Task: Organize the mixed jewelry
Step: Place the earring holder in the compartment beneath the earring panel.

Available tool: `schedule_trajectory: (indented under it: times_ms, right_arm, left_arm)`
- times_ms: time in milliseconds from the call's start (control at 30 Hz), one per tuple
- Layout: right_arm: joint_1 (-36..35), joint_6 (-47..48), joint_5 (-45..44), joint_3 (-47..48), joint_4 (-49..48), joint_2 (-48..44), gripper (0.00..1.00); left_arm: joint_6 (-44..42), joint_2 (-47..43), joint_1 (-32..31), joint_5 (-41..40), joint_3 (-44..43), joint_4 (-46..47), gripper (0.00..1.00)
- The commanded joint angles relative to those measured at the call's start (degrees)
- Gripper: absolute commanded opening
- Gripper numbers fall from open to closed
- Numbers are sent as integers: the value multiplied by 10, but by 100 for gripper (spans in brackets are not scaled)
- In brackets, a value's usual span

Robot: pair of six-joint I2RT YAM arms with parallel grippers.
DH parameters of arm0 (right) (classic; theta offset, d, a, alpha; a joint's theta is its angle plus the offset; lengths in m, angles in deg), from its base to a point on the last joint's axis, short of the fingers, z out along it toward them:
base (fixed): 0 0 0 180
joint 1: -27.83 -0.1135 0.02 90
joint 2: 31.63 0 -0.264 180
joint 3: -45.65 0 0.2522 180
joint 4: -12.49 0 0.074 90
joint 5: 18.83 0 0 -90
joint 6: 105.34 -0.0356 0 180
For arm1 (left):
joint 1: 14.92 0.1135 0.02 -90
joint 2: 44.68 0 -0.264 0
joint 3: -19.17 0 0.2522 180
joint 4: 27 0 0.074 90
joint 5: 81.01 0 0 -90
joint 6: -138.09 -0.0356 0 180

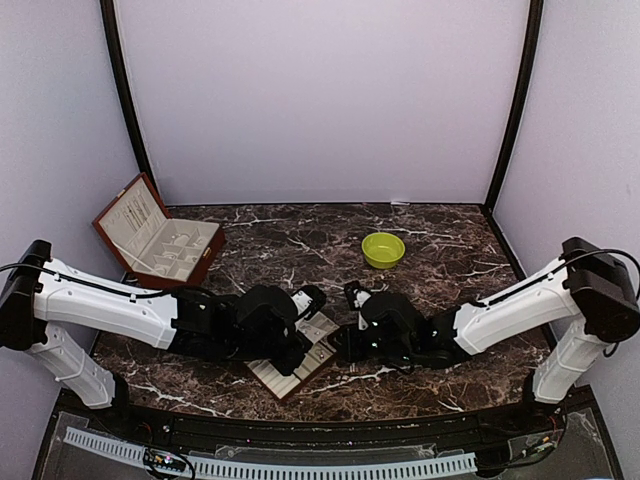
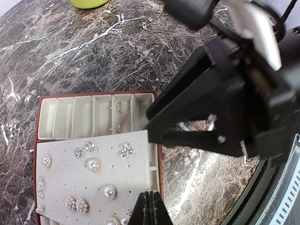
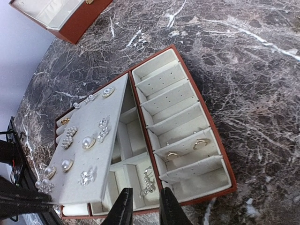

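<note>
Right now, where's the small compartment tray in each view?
Top external: small compartment tray sits low centre, only partly visible.
Left wrist: tray is lower left, running off the bottom edge.
Right wrist: tray fills the centre, nearly whole.
Landmarks: green bowl links top and left wrist; open reddish-brown box links top and right wrist.

No writing, label, brand, number or sign can be read in any view. The near tray (image 3: 167, 81), the far-left box (image 1: 118, 214), the bowl (image 1: 383, 250) and the tabletop (image 1: 290, 245) show only plain surfaces, and any marks on the arms are too small to read.
</note>
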State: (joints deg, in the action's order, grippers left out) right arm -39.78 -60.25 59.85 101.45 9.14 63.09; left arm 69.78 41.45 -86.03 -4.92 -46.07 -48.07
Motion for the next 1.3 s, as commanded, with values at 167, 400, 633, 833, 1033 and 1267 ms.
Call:
schedule_trajectory:
  times_ms: [167, 400, 633, 833, 1033, 1267]
  right_arm:
    - [-1, -42, -79, -80, 45, -120, 26]
    - [0, -55, -110, -114, 65, -187, 28]
    - [0, -58, -128, -121, 83, -218, 30]
    - [0, -61, -132, -128, 84, -230, 30]
    - [0, -61, -134, -129, 84, -233, 31]
    - [0, -58, -134, -124, 88, -230, 33]
  left_arm:
    - [6, 20, -1, 13, 10, 16, 0]
    - [11, 49, -1, 21, 14, 22, 0]
    - [9, 79, -1, 23, 12, 19, 0]
    - [9, 106, -1, 26, 13, 16, 0]
    - [12, 119, -1, 35, 17, 11, 0]
    - [15, 104, -1, 45, 23, 8, 0]
